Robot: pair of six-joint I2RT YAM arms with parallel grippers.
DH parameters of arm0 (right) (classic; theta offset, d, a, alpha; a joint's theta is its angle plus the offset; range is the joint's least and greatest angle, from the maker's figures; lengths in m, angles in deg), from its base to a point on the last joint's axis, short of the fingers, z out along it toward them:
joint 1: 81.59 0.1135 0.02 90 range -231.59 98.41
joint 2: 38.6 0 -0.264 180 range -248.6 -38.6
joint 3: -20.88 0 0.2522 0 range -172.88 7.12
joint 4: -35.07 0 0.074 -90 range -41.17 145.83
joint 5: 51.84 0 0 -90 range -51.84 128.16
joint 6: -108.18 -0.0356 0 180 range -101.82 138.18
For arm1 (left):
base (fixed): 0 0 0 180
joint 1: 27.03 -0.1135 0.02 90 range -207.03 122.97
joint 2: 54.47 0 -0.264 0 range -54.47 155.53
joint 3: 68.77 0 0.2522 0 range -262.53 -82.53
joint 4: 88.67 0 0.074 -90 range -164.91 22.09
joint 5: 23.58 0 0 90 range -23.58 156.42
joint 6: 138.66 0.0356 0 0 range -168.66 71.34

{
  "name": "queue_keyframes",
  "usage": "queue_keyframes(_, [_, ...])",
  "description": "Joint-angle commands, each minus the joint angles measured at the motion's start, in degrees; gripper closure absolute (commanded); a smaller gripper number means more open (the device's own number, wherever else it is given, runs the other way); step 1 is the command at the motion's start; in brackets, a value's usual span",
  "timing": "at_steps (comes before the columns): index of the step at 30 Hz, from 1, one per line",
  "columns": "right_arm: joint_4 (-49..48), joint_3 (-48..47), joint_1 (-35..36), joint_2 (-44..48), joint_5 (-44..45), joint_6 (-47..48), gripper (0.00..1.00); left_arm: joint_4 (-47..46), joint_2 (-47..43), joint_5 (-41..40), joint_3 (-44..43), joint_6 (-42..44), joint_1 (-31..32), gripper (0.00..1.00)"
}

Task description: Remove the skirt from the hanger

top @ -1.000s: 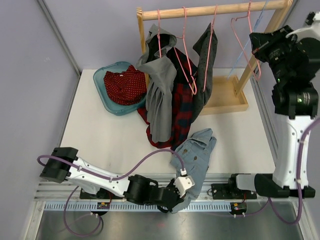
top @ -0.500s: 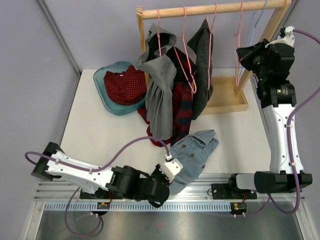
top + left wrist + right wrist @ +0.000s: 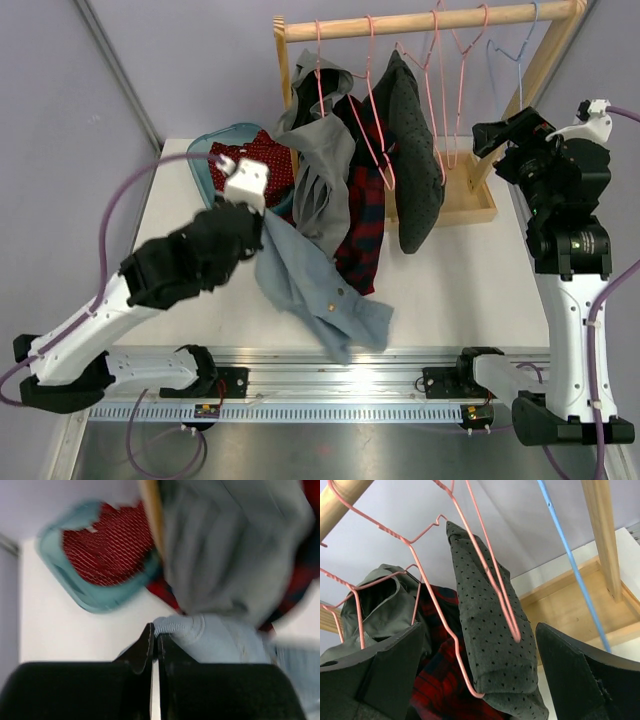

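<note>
Left gripper (image 3: 155, 635) has swung up from near edge twd far-left corner, clamped tight on light-blue denim shirt (image 3: 310, 290). Right gripper (image 3: 480, 630) now gapes wide, empty. Red/navy tartan pleated skirt (image 3: 365, 235) hangs on thin pink wire hanger (image 3: 387, 178) at table's far edge. Best pinch waistband, slide it off w/o snagging neighbours.

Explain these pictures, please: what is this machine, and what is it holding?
Two robot arms stand at the near edge of a table. One picture looks down from above; the other two come from a camera on each wrist. The left gripper is shut on a light blue shirt. The right gripper is open, facing a wooden rack. There the tartan skirt hangs on a pink hanger, beside a grey hooded top and a dark dotted garment. A teal basket holds red dotted cloth.
</note>
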Motion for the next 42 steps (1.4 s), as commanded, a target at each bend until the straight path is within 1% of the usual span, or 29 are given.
queue_keyframes(1, [1.7, 1.8, -0.1, 3.4, 1.8, 2.3, 0.0, -12.4, 3.4, 6.0, -12.4, 16.5, -13.9, 1.0])
queue_keyframes(2, [2.1, 2.9, -0.1, 4.0, 2.0, 2.5, 0.01, -13.0, 7.3, 7.8, -15.7, 17.6, -20.2, 1.0])
queue_keyframes(4, [3.0, 4.1, -0.1, 5.8, 1.9, 3.2, 0.01, -16.3, 10.6, 13.8, -23.4, 20.1, -26.2, 1.0])
queue_keyframes(5, [3.3, 5.4, -0.1, 6.4, 2.0, 3.4, 0.01, -17.2, 14.0, 16.5, -26.3, 20.3, -32.2, 1.0])
queue_keyframes(6, [3.6, 6.0, -0.1, 6.9, 1.8, 3.8, 0.0, -17.8, 16.8, 21.5, -29.4, 19.7, -35.0, 1.0])
queue_keyframes(7, [4.1, 6.7, -0.1, 8.1, 1.8, 3.9, 0.01, -17.6, 19.6, 23.6, -38.6, 19.5, -39.3, 1.0])
queue_keyframes(8, [4.3, 8.2, -0.1, 8.8, 1.5, 3.9, 0.01, -16.9, 26.8, 25.3, -43.4, 19.2, -40.9, 1.0])
queue_keyframes(9, [4.6, 9.0, -0.1, 10.2, 1.4, 4.1, 0.01, -16.2, 30.4, 29.0, -49.5, 19.2, -42.0, 1.0])
queue_keyframes(10, [4.6, 10.7, -0.1, 10.8, 0.9, 4.1, 0.01, -15.2, 37.3, 31.1, -59.2, 20.2, -43.5, 1.0])
queue_keyframes(12, [4.9, 12.1, -0.1, 12.1, 0.3, 4.0, 0.01, -16.5, 41.4, 33.1, -65.5, 21.6, -43.9, 1.0])
queue_keyframes(13, [5.4, 13.5, -0.1, 13.3, -0.2, 3.9, 0.0, -20.4, 42.3, 33.5, -65.3, 21.8, -44.5, 1.0])
queue_keyframes(15, [5.8, 15.2, -0.1, 14.6, -1.9, 3.4, 0.0, -25.9, 41.6, 33.7, -61.8, 21.9, -44.8, 1.0])
queue_keyframes(16, [6.0, 16.8, -0.1, 16.0, -2.5, 3.1, 0.01, -31.0, 41.2, 34.6, -59.3, 21.7, -45.6, 1.0])
queue_keyframes(18, [6.1, 17.9, -0.1, 17.4, -3.5, 2.7, 0.01, -34.4, 41.0, 36.1, -54.4, 20.1, -46.4, 1.0])
queue_keyframes(20, [6.4, 18.4, -0.1, 18.0, -4.0, 3.0, 0.01, -37.3, 41.5, 32.9, -49.8, 19.9, -46.5, 1.0])
queue_keyframes(21, [6.9, 18.4, -0.1, 18.1, -4.1, 3.1, 0.01, -38.3, 41.7, 27.4, -47.6, 19.6, -46.6, 0.8])
queue_keyframes(22, [7.3, 17.7, -0.1, 18.1, -4.1, 3.3, 0.01, -38.7, 41.6, 23.9, -45.4, 18.9, -46.7, 0.49])
queue_keyframes(23, [7.5, 17.4, -0.1, 18.2, -4.5, 3.6, 0.0, -38.5, 41.3, 20.4, -42.6, 17.7, -46.8, 0.02])
queue_keyframes(24, [7.9, 17.0, -0.1, 18.3, -4.8, 3.8, 0.01, -38.0, 40.8, 16.0, -38.0, 14.8, -47.3, 0.01])
queue_keyframes(26, [7.9, 15.6, -0.1, 18.7, -5.7, 4.2, 0.01, -34.5, 37.8, 13.4, -33.1, 8.8, -48.7, 0.01])
queue_keyframes(27, [7.8, 15.0, -0.1, 18.7, -6.1, 4.4, 0.01, -34.5, 35.8, 12.4, -26.2, 7.3, -49.1, 0.01])
queue_keyframes(31, [8.5, 10.4, -0.1, 18.2, -7.4, 4.9, 0.01, -38.0, 24.0, 8.1, -10.5, 4.6, -49.8, 0.01])
queue_keyframes(32, [8.5, 9.5, -0.1, 18.0, -7.9, 5.1, 0.0, -37.4, 20.0, 7.3, -8.6, 4.2, -49.8, 0.01])
queue_keyframes(34, [7.6, 7.4, -0.1, 17.3, -8.9, 5.1, 0.0, -32.1, 16.7, 6.3, -6.0, 1.7, -49.8, 0.01])
queue_keyframes(35, [6.9, 6.9, -0.1, 16.9, -10.3, 5.2, 0.01, -30.1, 15.0, 6.8, -5.1, 0.7, -49.8, 0.01])
queue_keyframes(37, [3.7, 5.8, -0.1, 15.8, -11.8, 4.5, 0.01, -25.6, 9.6, 12.2, -2.5, -1.5, -49.7, 0.01])
queue_keyframes(38, [2.7, 5.3, -0.1, 14.9, -13.0, 3.4, 0.01, -24.6, 7.7, 15.0, 0.8, -2.3, -49.7, 0.01])
queue_keyframes(39, [0.3, 4.7, -0.1, 12.8, -13.7, 2.8, 0.0, -22.7, 3.5, 20.5, 3.0, -4.3, -49.7, 0.01])
queue_keyframes(42, [-2.7, 0.4, -0.1, 6.0, -15.4, 2.0, 0.01, -20.9, -2.8, 27.9, 12.5, -7.2, -49.0, 0.01])
